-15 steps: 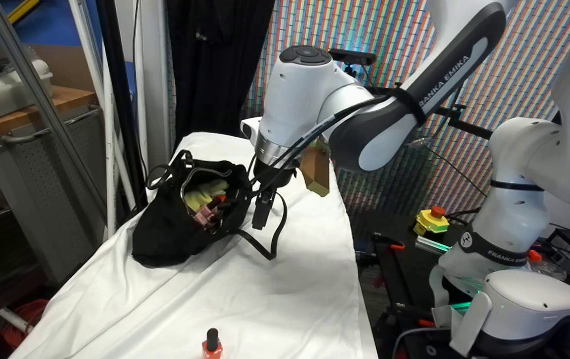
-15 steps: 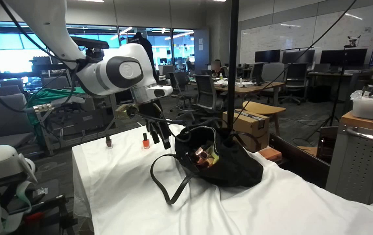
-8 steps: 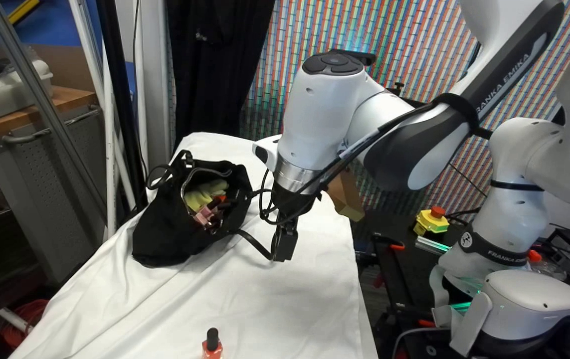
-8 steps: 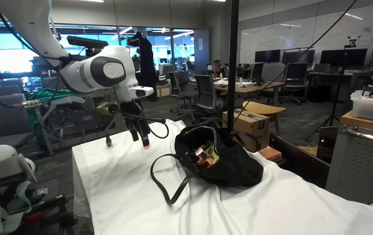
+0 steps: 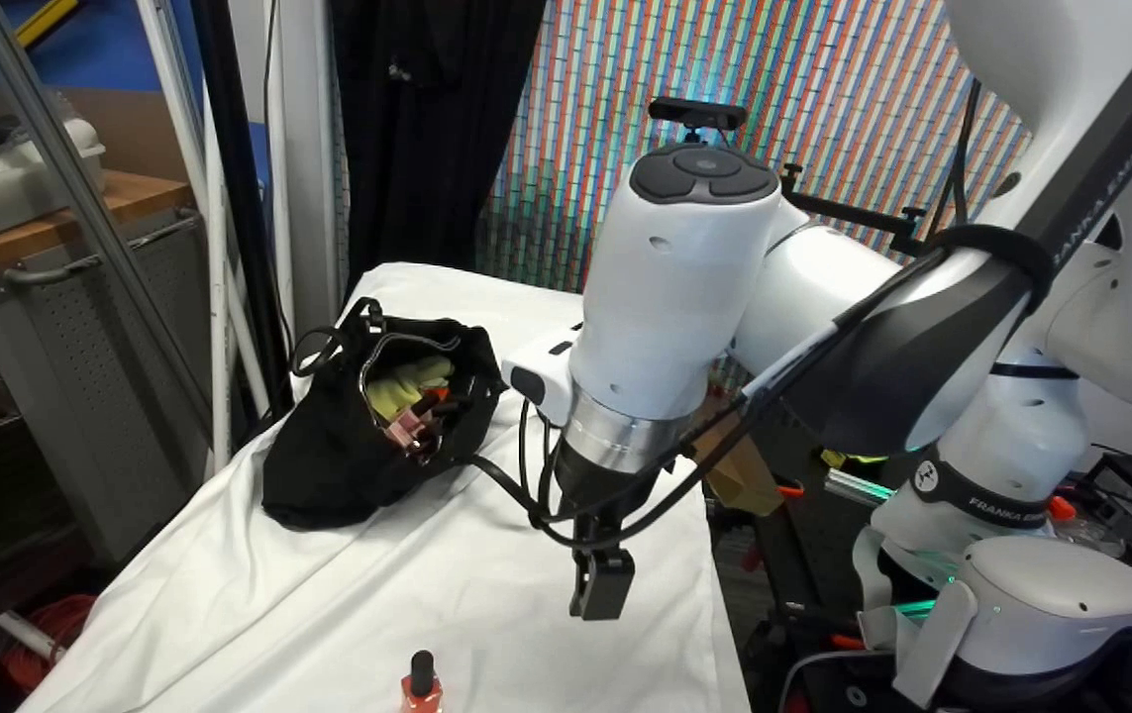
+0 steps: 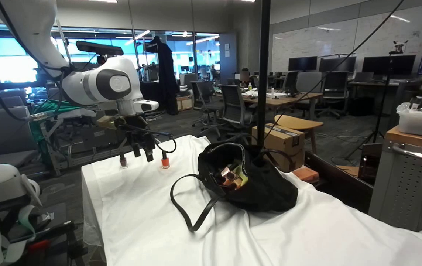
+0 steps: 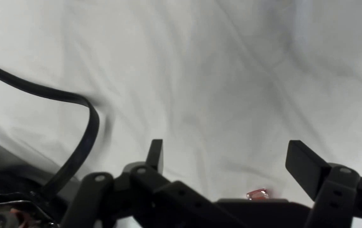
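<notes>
Plainly, from left to right in an exterior view, a dark bottle (image 6: 123, 161) came first, standing on the white cloth (image 6: 140, 207) with its black cap up and its long axis vertical; any label on it was too small to read. Next hung the gripper (image 6: 143, 156), pointing down over the cloth. Its jaws were released and spread wide, with pale fabric showing between them in the wrist view. Just right of it stood the orange-red bottle (image 6: 165, 162), upright on the cloth and apart from the jaws, black cap pointing at the ceiling, long axis vertical, any print likewise beyond reading. Further right the black bag (image 6: 255, 188) slumped, its long axis slanting, its open mouth turned towards the gripper's side, with pinkish and yellow-green things (image 6: 229, 175) inside and a strap (image 6: 206, 213) looped on the cloth. Past it, a cardboard box (image 6: 279, 142) bore dark printed tape, the lettering illegible.

In an exterior view with the bag at left, the orange-red bottle stood at the lower edge, partly cut off, cap up. Rightward, the robot's black band (image 5: 996, 498) read "FRANKA E", the rest lost round the curve; farthest right, the forearm (image 5: 1110, 198) showed "RANKA EMIKA".
</notes>
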